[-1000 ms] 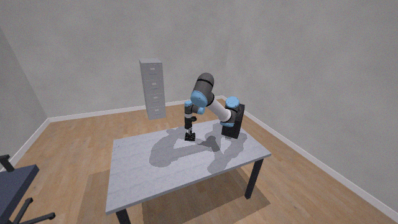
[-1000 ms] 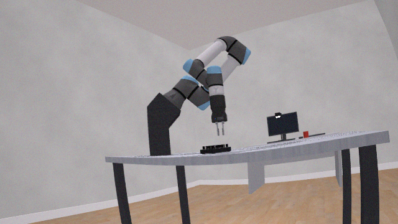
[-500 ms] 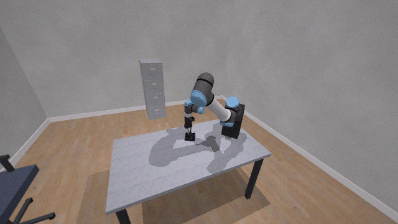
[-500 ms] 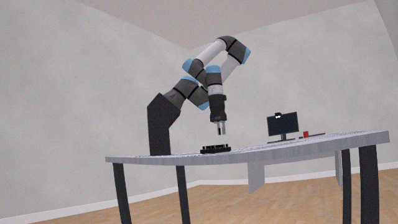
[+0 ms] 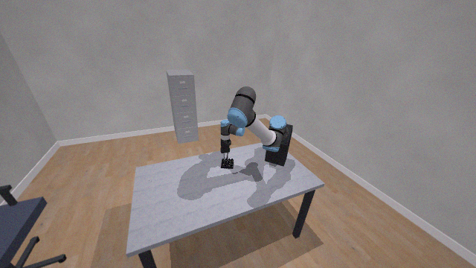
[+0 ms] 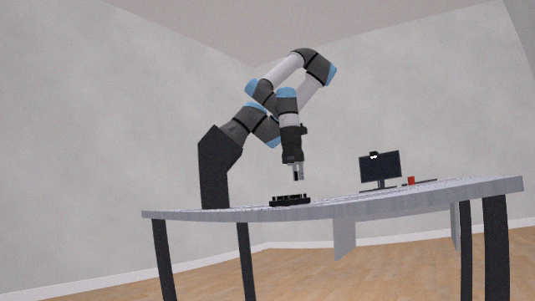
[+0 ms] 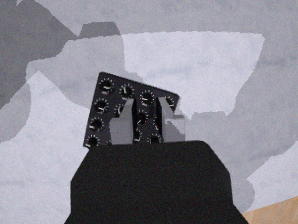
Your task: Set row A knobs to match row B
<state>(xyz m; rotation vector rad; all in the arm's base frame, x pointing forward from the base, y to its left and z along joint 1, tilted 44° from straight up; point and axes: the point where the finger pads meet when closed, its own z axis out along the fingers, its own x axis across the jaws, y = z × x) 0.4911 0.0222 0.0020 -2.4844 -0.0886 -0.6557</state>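
Observation:
The knob box (image 5: 227,163) is a small flat black box with several rows of dark knobs, standing on the grey table near the robot's base. It also shows in the exterior view (image 6: 289,200) and in the wrist view (image 7: 129,111). My gripper (image 5: 225,153) (image 6: 298,177) points straight down and hangs clearly above the box, touching no knob. Its fingers stand partly apart with nothing between them, over the box's right-hand half in the wrist view. The knobs' white lines and the printed names are too small to read.
The arm's black pedestal (image 5: 279,145) stands on the table just right of the box. A grey filing cabinet (image 5: 182,106) stands by the far wall and an office chair (image 5: 18,223) at the left. A monitor (image 6: 379,166) and a small red object (image 6: 411,180) show in the exterior view.

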